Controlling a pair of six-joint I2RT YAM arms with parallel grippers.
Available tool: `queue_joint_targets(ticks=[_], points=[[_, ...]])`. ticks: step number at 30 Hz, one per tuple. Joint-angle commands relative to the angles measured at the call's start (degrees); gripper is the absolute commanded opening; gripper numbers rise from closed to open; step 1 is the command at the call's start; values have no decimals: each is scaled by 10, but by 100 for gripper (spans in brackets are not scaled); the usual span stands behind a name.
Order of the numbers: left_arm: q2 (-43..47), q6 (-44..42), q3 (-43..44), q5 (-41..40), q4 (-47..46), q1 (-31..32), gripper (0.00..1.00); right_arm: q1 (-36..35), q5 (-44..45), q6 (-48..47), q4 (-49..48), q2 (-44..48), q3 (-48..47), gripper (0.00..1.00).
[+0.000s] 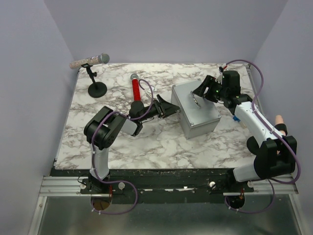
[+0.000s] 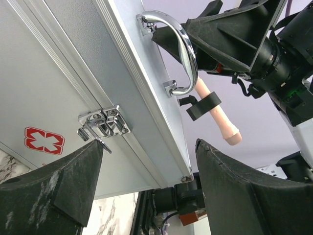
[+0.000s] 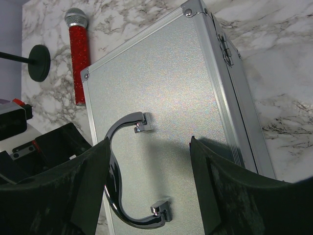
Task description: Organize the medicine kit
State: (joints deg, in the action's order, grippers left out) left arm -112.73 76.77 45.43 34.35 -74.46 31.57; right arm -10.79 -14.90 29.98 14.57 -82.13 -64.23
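The medicine kit (image 1: 195, 110), a grey metal box with its lid down, stands at the table's centre right. Its curved silver handle (image 3: 115, 183) lies on the lid, and a chrome latch (image 2: 103, 123) with a red cross beside it sits on the side wall. My left gripper (image 1: 171, 108) is open and level with that latch side, its fingertips (image 2: 78, 171) close to the latch, with nothing between them. My right gripper (image 1: 201, 91) hangs open over the lid at the handle, one finger (image 3: 73, 186) against the handle's outer curve.
A red microphone (image 1: 136, 88) with a silver head lies on the marble left of the kit. A second microphone on a black round-based stand (image 1: 97, 89) is at the back left. A blue object (image 1: 235, 117) shows under the right arm.
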Motion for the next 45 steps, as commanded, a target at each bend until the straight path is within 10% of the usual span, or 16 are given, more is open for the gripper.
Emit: queue_joint_targets(ticks=[1, 45], points=[[8, 5, 19, 1, -228, -1, 82, 2, -15, 0, 12, -15, -1, 74], [-22, 33, 27, 16, -224, 2, 79, 2, -20, -3, 12, -18, 2, 74]])
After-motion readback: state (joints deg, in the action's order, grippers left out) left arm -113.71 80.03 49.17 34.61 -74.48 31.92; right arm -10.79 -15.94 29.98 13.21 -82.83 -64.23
